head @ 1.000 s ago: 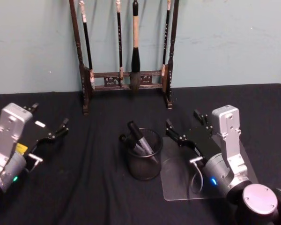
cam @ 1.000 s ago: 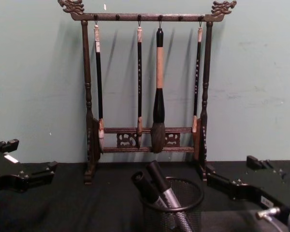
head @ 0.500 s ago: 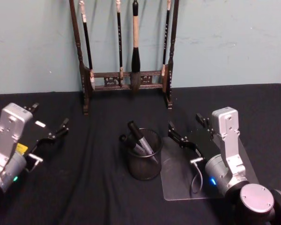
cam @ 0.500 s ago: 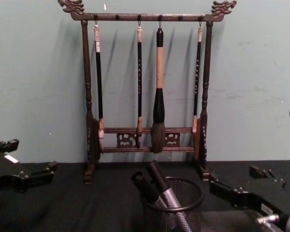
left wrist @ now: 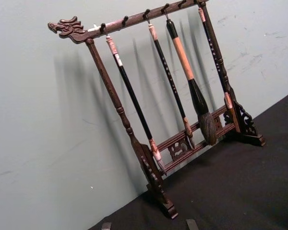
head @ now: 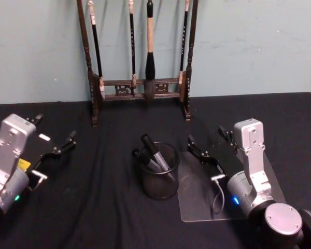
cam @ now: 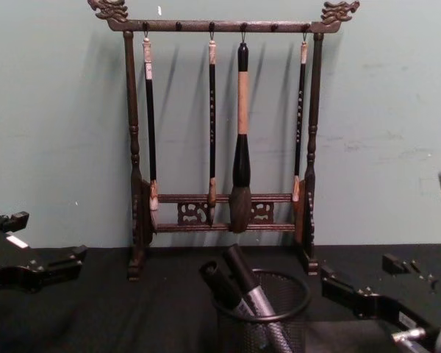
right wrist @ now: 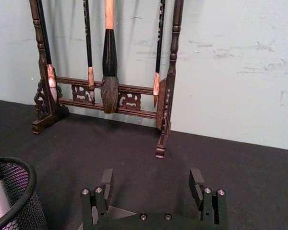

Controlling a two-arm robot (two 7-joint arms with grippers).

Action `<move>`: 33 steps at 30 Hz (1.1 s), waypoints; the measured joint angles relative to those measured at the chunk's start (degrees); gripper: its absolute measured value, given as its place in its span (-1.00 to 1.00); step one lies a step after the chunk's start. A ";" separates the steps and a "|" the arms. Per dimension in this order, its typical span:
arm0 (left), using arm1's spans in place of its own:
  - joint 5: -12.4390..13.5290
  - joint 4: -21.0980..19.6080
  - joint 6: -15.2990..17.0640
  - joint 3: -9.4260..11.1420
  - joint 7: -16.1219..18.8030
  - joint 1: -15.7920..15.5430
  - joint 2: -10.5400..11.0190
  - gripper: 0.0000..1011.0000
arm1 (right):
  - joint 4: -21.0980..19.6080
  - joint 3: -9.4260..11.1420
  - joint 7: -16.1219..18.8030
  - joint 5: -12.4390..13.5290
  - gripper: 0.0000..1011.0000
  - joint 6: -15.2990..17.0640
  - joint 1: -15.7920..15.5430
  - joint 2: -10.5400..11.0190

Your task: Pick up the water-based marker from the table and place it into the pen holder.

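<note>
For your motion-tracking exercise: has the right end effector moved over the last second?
Yes. The right end effector has moved down and slightly to the right, beside the pen holder.

From my seat the light is even and moderate, soft on the pale wall. In the left wrist view the brush rack (left wrist: 153, 115) throws faint shadows toward nine o'clock, so light comes from roughly three o'clock. The black desk (head: 103, 207) swallows detail and shows no glare; a clear sheet (head: 202, 202) gives a weak sheen. The head view is slightly soft. The chest view's nearest parts, at six o'clock, blur a little.
</note>
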 joint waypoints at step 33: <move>0.00 0.00 0.00 0.00 0.00 0.00 0.00 1.00 | -0.15 -0.17 0.06 0.20 0.98 0.12 -0.07 0.12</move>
